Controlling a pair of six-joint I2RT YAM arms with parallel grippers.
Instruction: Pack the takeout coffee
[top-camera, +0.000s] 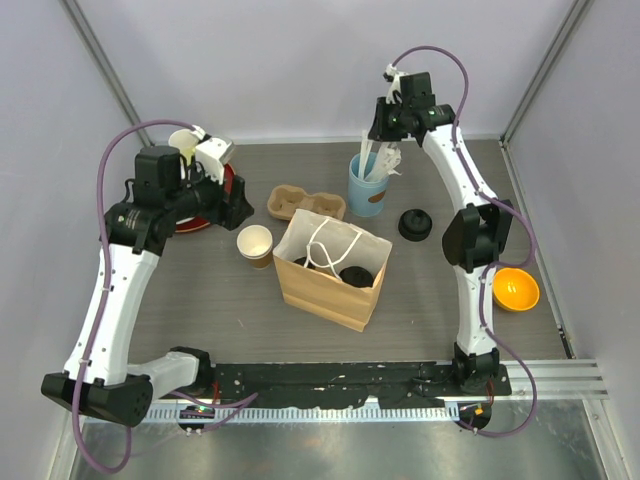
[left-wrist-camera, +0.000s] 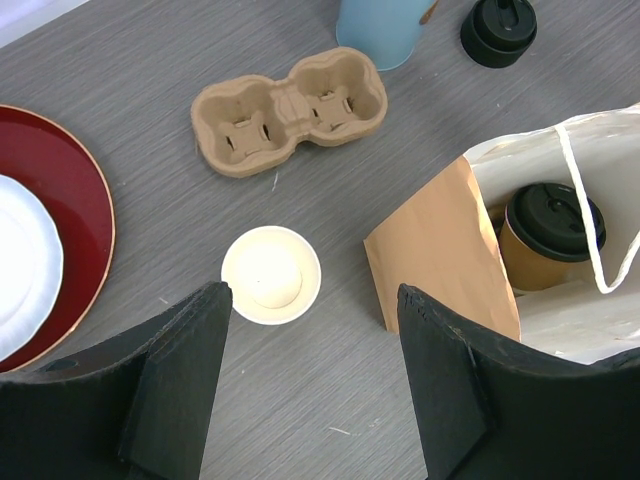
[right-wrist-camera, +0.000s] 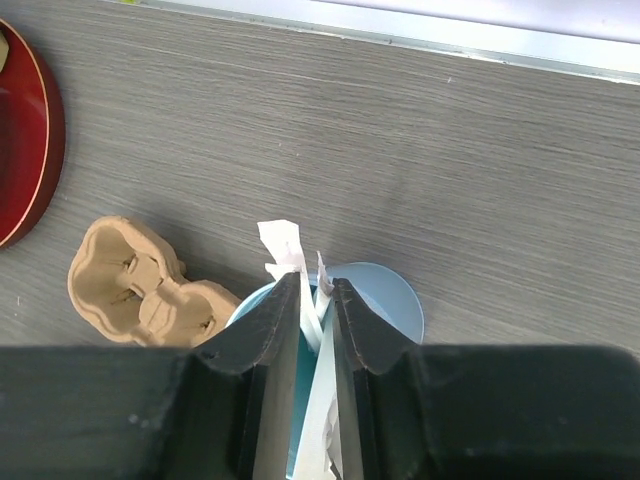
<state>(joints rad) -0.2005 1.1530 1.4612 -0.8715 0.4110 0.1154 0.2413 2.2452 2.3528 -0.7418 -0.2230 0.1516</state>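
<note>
— Where did we find the takeout coffee?

— Inside the brown paper bag (top-camera: 345, 300), which stood open and upright mid-table. From above we made out one lidded cup (top-camera: 319, 263) and a second lidded cup (top-camera: 356, 277) side by side under the white cord handles. The left wrist view gave us only one of them clearly, tan with a black sip lid.

— And the left gripper (top-camera: 240, 206)?

— We saw it spread wide and holding nothing, hanging above the lidless paper cup (top-camera: 255, 243), which sat just left of the bag. Behind that cup lay the cardboard cup carrier (top-camera: 306, 203), with no cup in it, and the red plate (left-wrist-camera: 80, 200) lay off to the left.

— The right gripper (right-wrist-camera: 316, 285)?

— We found its fingers drawn narrow over the blue cup (top-camera: 367, 192), slightly apart around a white paper-wrapped stick (right-wrist-camera: 321, 370) that stood in it among others. We could not tell what the wrapper held.

— Anything else on the table?

— We noted a black lid stack (top-camera: 415, 224) right of the blue cup and an orange bowl (top-camera: 516, 289) by the right arm.
</note>
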